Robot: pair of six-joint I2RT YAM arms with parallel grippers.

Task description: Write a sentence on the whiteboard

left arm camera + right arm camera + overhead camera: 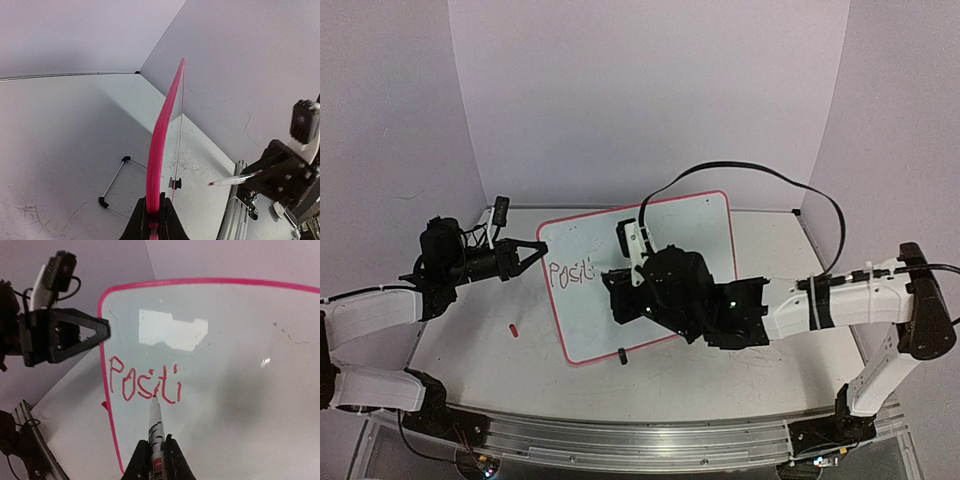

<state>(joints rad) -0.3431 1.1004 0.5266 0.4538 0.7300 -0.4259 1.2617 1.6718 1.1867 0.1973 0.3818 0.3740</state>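
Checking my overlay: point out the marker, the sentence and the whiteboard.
marker (156,421): right wrist view, white barrel.
sentence (145,386): right wrist view, letter s.
whiteboard (158,145): left wrist view, pink rim.

White links, black joints, triangular black left pincer, looping cable

The left edge of the whiteboard is blocked by the left gripper, its middle by the right arm; its upper right is left open.

L gripper clamps whiteboard rim edge-on; marker tip near board, maybe touching.
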